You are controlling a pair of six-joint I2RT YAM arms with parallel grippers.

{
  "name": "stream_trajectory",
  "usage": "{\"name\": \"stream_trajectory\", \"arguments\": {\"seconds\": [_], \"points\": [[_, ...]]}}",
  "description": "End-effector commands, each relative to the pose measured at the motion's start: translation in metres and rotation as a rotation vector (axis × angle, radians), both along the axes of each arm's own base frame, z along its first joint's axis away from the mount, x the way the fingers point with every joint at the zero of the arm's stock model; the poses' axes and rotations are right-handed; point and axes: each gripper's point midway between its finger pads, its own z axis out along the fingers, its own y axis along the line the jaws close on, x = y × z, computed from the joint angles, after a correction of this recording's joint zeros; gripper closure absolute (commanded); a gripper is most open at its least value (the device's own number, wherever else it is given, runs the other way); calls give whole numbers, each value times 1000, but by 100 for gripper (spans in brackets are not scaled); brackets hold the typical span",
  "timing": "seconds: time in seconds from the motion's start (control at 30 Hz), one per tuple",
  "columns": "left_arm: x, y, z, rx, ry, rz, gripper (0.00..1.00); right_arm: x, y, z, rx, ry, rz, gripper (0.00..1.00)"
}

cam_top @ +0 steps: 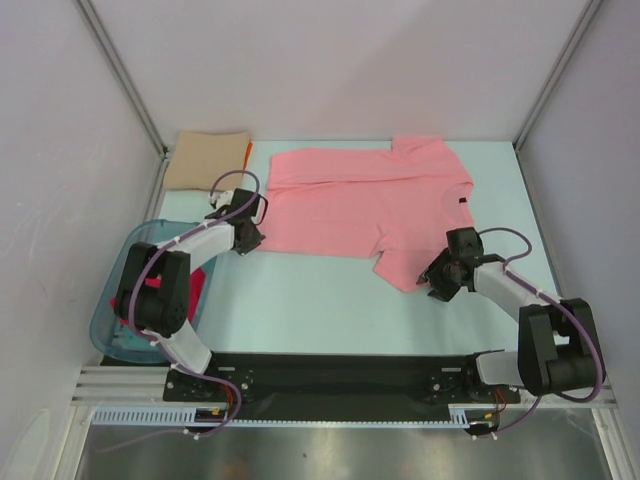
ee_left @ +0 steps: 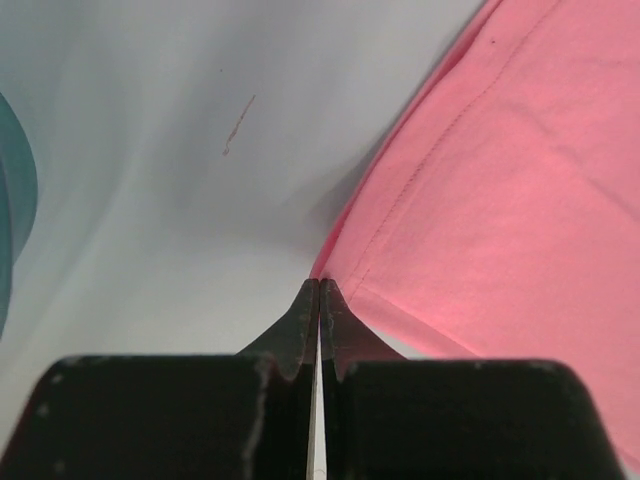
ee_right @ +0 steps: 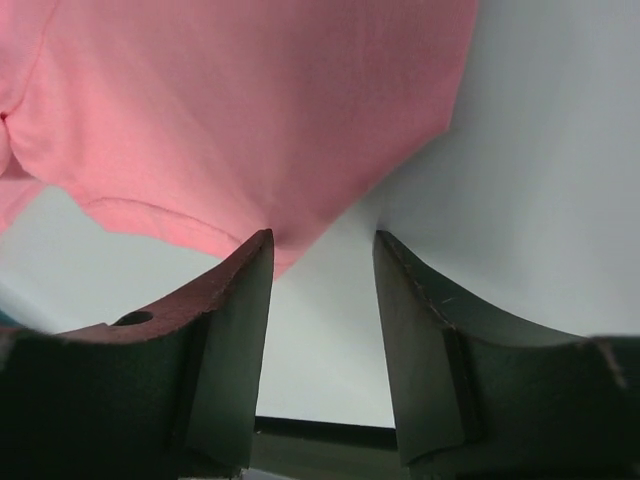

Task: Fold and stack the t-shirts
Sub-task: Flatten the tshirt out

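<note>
Four t-shirts show on the counter [cam_top: 320,310]. At the near-left corner a crimson-pink t-shirt [cam_top: 197,285] lies in the teal tub [cam_top: 105,335]. At the far-left corner sits a folded tan t-shirt [cam_top: 205,160], with a thin strip of an orange t-shirt [cam_top: 247,152] showing along its right side. The left arm [cam_top: 165,290] rises from its base at the near edge, bends its elbow over the tub and stretches its pale forearm toward the far right, wrist low. The left end effector [cam_top: 250,240] is clenched on the near-left hem corner of the salmon-pink t-shirt [cam_top: 360,200]. In the left wrist view the two tips meet on that corner, and the hem beside them casts a shadow on the counter. The salmon-pink t-shirt lies spread flat across the far middle of the counter, its dark label [cam_top: 463,201] toward the right edge and one sleeve pointing to the near edge. The right end effector [cam_top: 432,285] sits at that sleeve's near tip, released, its jaws apart. In the right wrist view the sleeve's point lies against the inner side of one finger, with bare counter in the gap. The right arm [cam_top: 545,340] bends near the right edge, and its forearm reaches left and low toward the sleeve
</note>
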Motion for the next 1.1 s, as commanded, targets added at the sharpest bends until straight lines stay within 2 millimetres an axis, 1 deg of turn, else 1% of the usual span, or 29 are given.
{"name": "stream_trajectory", "arguments": {"seconds": [0.0,0.1,0.13,0.17,0.2,0.23,0.27,0.3,0.33,0.37,0.4,0.43,0.47,0.53,0.57,0.6,0.63,0.67,0.7,0.73,0.77,0.8,0.83,0.87,0.9,0.93,1.0,1.03,1.07], "points": [[4,-3,20,-9,-64,-20,100,13,2,-3,3,-20,-18,50],[-1,-3,22,-13,-67,-26,100,10,-1,-11,-22,2,-17,55],[-2,-3,23,-15,-71,-25,100,9,-3,-11,-30,4,-16,59],[-7,-2,20,-12,-63,-25,100,7,-3,-9,-33,0,-13,65],[-8,-1,22,-12,-68,-22,100,2,-5,-9,-40,11,-4,78],[-10,0,27,-13,-81,-17,100,-1,-6,-7,-49,9,-1,85],[-14,2,25,-12,-76,-14,100,-8,-9,-3,-59,18,-1,96],[-16,2,27,-13,-82,-15,100,-11,-11,0,-69,16,6,100],[-17,2,30,-17,-90,-18,100,-15,-13,4,-78,15,5,100],[-21,4,30,-12,-80,-19,100,-24,-15,12,-82,12,9,100],[-24,4,30,-13,-78,-21,100,-28,-14,16,-82,10,15,100],[-25,3,32,-19,-85,-24,100,-31,-19,19,-107,5,13,100],[-29,4,34,-23,-89,-27,100,-39,-20,22,-110,21,18,100],[-31,3,36,-28,-95,-35,100,-40,-17,30,-103,-5,45,100],[-32,3,39,-28,-97,-39,100,-33,-11,39,-79,-33,71,100],[-32,2,41,-30,-99,-44,100,-27,-5,36,-66,-19,104,100],[-31,1,42,-32,-102,-45,100,-17,-4,38,-71,-28,118,100],[-29,0,45,-33,-108,-46,100,0,-2,42,-77,-64,145,100],[-27,-3,47,-33,-113,-53,100,24,11,47,-38,-71,187,99],[-26,-4,47,-30,-111,-57,100,43,16,51,-30,-101,209,96],[-23,-6,49,-28,-113,-62,100,63,20,52,-38,-131,249,91],[-23,-10,48,-24,-106,-71,100,99,28,83,-36,-215,272,87],[-24,-10,48,-19,-100,-74,100,112,29,64,-61,-162,295,82],[-22,-12,49,-18,-103,-79,100,119,25,66,-89,-144,320,68],[-23,-15,47,-14,-97,-87,100,134,26,80,-95,-164,334,64],[-23,-15,48,-12,-96,-90,100,129,21,72,-97,-107,345,62],[-26,-15,47,-6,-94,-93,100,122,17,77,-115,-112,363,55],[-26,-15,49,-1,-100,-92,100,105,14,67,-121,-81,368,53],[-26,-14,49,1,-102,-91,100,99,11,81,-129,-127,362,52]]}}
